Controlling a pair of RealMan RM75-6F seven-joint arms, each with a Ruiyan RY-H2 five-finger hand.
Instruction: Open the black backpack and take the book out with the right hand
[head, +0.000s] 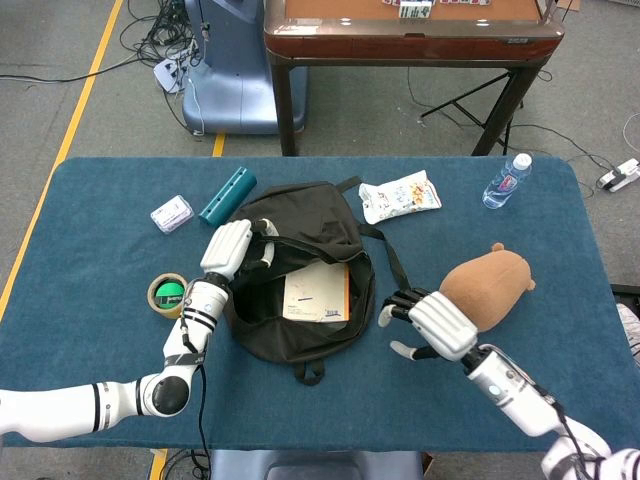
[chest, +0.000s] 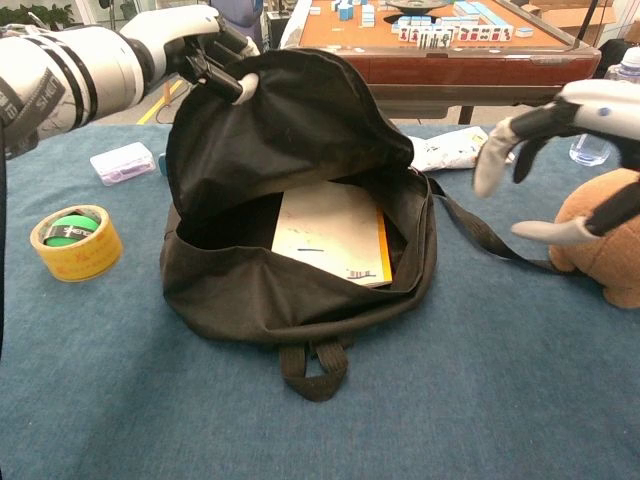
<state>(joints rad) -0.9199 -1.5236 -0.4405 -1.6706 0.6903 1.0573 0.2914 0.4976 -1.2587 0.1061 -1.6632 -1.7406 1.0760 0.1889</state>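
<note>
Backpack held open on the counter, book exposed, right hand coming in empty.

The black backpack (chest: 300, 270) lies mid-counter (head: 90, 200), its flap pinched and lifted by the left hand (chest: 205, 45). The book (chest: 330, 235) lies flat inside, near the mouth's right side. The right hand (head: 430, 322) hovers just right of the backpack, fingers spread, holding nothing. To do this well, keep the flap high and slide the fingers under the book's near edge, clear of the strap (chest: 485, 235).
</note>
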